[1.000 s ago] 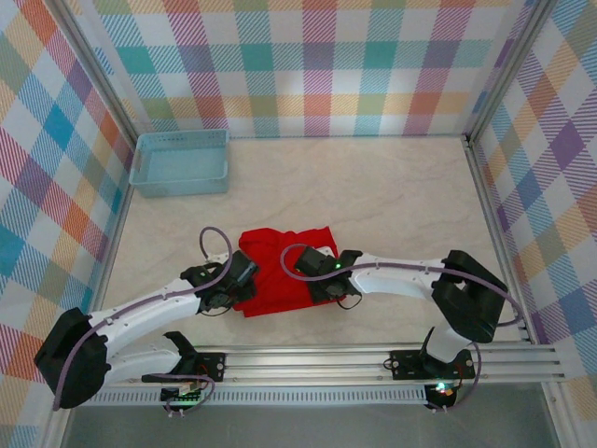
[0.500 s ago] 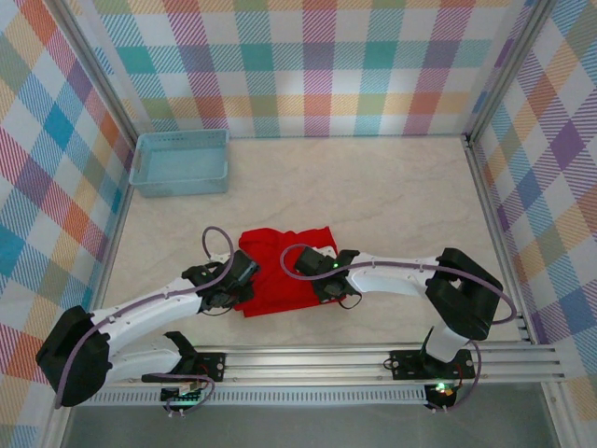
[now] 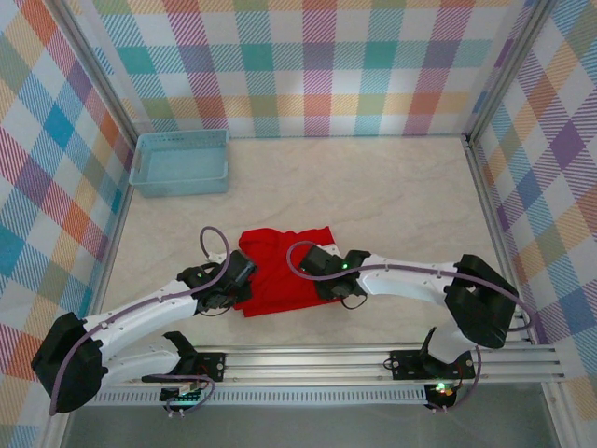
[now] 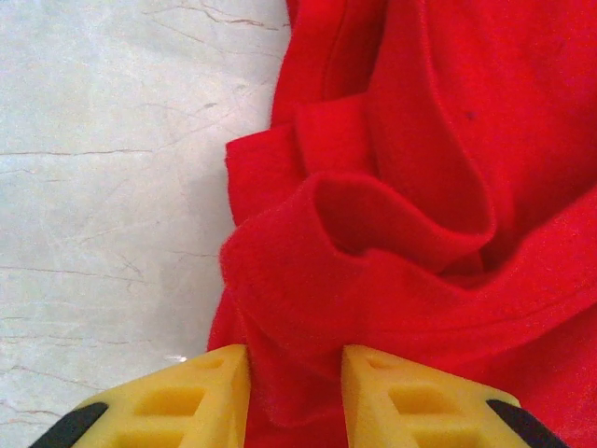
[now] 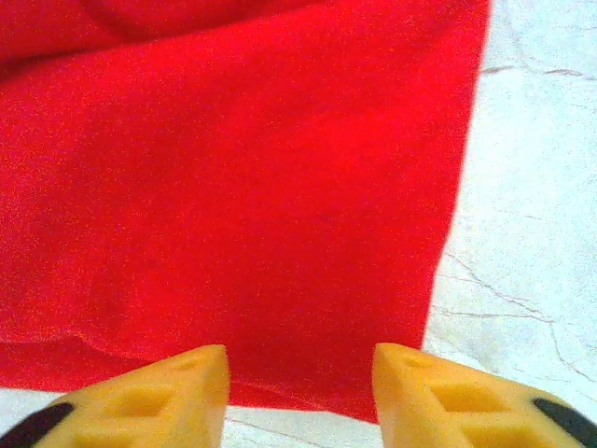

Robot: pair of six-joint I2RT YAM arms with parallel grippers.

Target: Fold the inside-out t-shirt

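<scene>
The inside-out t-shirt (image 3: pixel 280 275) is a bright red bundle, partly folded, lying on the table between my two arms. My left gripper (image 3: pixel 244 276) is at its left edge. In the left wrist view a bunched fold of the t-shirt (image 4: pixel 373 215) fills the gap between the yellow fingers (image 4: pixel 187 397), but that left gripper (image 4: pixel 297 392) is only part shut above it. My right gripper (image 3: pixel 315 271) is over the shirt's right part. In the right wrist view the right gripper (image 5: pixel 300 383) stands open above flat cloth of the t-shirt (image 5: pixel 242 187), close to its near hem and right edge.
A light blue basket (image 3: pixel 180 161) stands at the back left of the marble-look table (image 3: pixel 401 205). Checked walls enclose the table on three sides. A metal rail (image 3: pixel 308 359) runs along the near edge, where the arm bases are bolted.
The left jaws have drawn closer together above the fold at the shirt's left edge. The right jaws closed and then opened again, and the right arm shifted slightly to the right.
</scene>
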